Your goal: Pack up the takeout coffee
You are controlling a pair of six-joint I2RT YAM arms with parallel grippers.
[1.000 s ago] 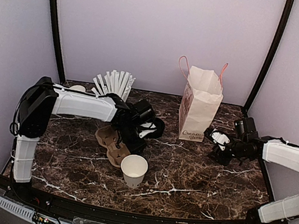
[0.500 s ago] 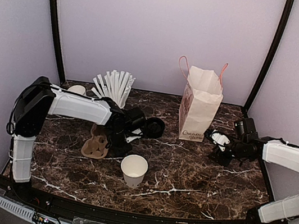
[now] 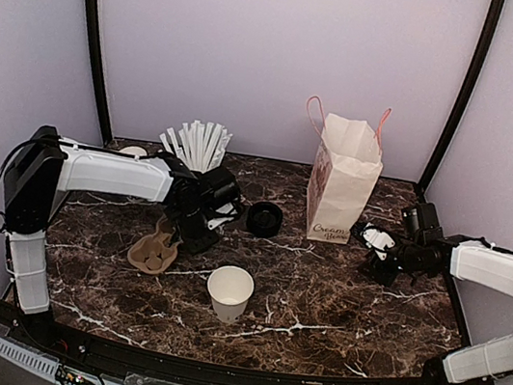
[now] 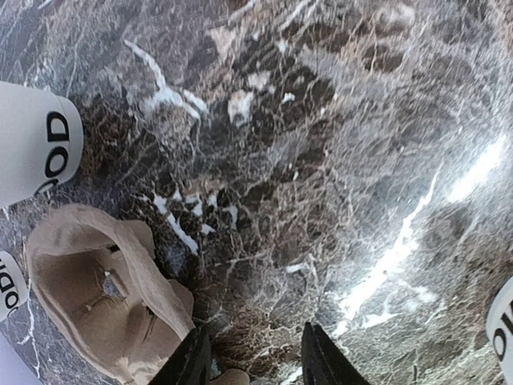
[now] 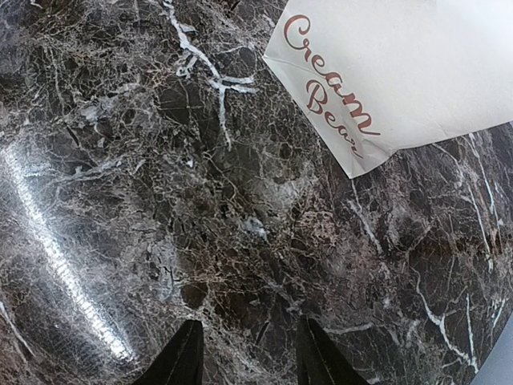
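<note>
black lid (image 3: 264, 218): a round black lid with no cup under it. It lies flat on the dark brown marble tabletop (image 3: 345, 314) in the middle of the top view, between the left claw and the bag, and touches neither.
paper bag (image 3: 344, 177): tall and white with pink handles, upright with its mouth open, right of centre toward the back. Its base, with red script lettering, fills the upper right of the right wrist view (image 5: 401, 72).
left claw (image 3: 199, 235): left of centre, tip down close to the marble, just left of the black lid. In its own view (image 4: 252, 361) the two fingers stand apart with marble showing between them.
cup carrier (image 3: 152, 249): brown moulded pulp, lying on the marble to the lower left of the left claw. In the wrist view it fills the lower left (image 4: 96, 301), with its edge just beside one finger.
right claw (image 3: 374, 253): right side of the frame, near the bag's base and apart from it. Its fingers are spread with bare marble between them (image 5: 250, 353).
open cup (image 3: 229, 291): a lidless white paper cup, upright at lower centre.
straw cup (image 3: 196, 144): a white cup bristling with white straws, at the back left.
lettered cup (image 4: 32, 144): a white cup wall with dark letters at the upper left of the left wrist view. I cannot tell which cup it is.
</note>
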